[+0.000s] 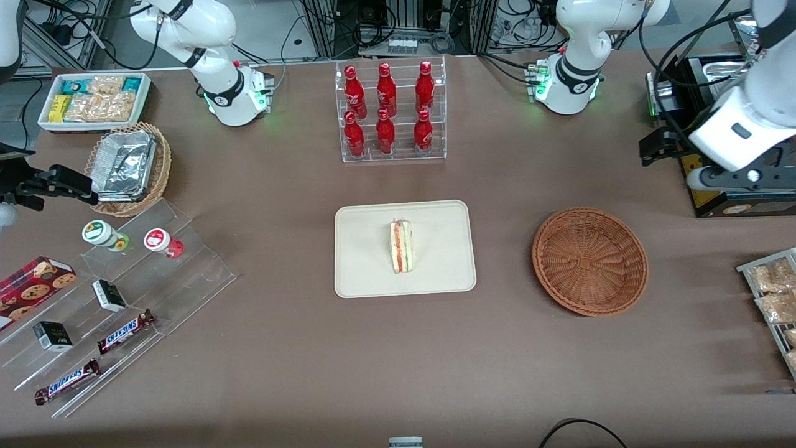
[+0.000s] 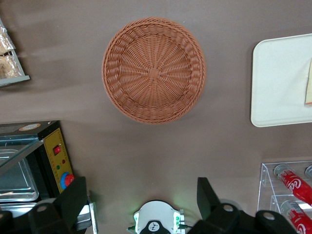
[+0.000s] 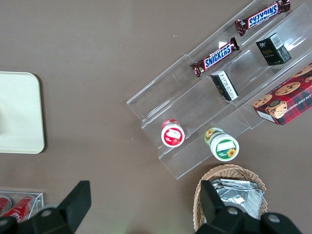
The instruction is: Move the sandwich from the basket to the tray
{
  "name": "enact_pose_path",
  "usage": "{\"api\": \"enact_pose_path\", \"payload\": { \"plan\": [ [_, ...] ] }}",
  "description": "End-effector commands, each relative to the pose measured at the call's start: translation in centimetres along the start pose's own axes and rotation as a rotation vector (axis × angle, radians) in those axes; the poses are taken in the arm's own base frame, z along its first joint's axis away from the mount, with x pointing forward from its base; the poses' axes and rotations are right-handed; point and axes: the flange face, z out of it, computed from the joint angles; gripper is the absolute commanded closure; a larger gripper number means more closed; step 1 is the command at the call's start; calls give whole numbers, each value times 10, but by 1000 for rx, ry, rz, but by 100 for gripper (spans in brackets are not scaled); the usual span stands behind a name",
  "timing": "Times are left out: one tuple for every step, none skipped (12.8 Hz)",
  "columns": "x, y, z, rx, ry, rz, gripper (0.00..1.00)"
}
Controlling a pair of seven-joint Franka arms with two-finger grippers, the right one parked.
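Note:
The sandwich [image 1: 401, 246], a pale bread wedge with red, orange and green layers, lies on its side in the middle of the cream tray [image 1: 360, 274]. In the left wrist view only an edge of the sandwich [image 2: 309, 87] shows on the tray [image 2: 278, 83]. The reddish-brown woven basket [image 1: 589, 260] stands empty beside the tray, toward the working arm's end. My gripper [image 1: 653, 148] hangs high above the table, farther from the front camera than the basket [image 2: 153, 70], close to a black oven. The gripper [image 2: 140, 195] is open and holds nothing.
A clear rack of red bottles [image 1: 390, 112] stands farther from the front camera than the tray. A black oven with a yellow panel [image 1: 721, 190] and a wire rack of snack packets [image 1: 774, 292] sit at the working arm's end. A stepped acrylic stand [image 1: 118, 292] and foil-filled wicker basket [image 1: 127, 165] lie toward the parked arm's end.

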Motion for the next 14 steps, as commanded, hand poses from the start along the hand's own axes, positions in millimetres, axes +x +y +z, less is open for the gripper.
{"api": "enact_pose_path", "payload": {
  "plan": [
    [-19, -21, -4, -23, 11, 34, 0],
    [-23, -30, -6, -26, 17, 37, 0],
    [-29, -38, -7, -28, 20, 46, 0],
    [-32, -39, -6, -27, 26, 51, 0],
    [-35, -41, -6, -26, 41, 44, 0],
    [-39, -41, -3, -26, 50, 45, 0],
    [-43, -40, -3, -27, 69, 45, 0],
    [-48, -40, -2, -27, 82, 39, 0],
    [-49, -40, -2, -27, 82, 38, 0],
    [-44, -41, -3, -23, 85, 27, 0],
    [-40, -42, -3, -17, 83, 11, 0],
    [-38, -42, -5, -26, 89, 6, 0],
    [-33, -43, -7, -27, 94, 4, 0],
    [-29, -43, -8, -28, 93, 2, 0]
  ]
}}
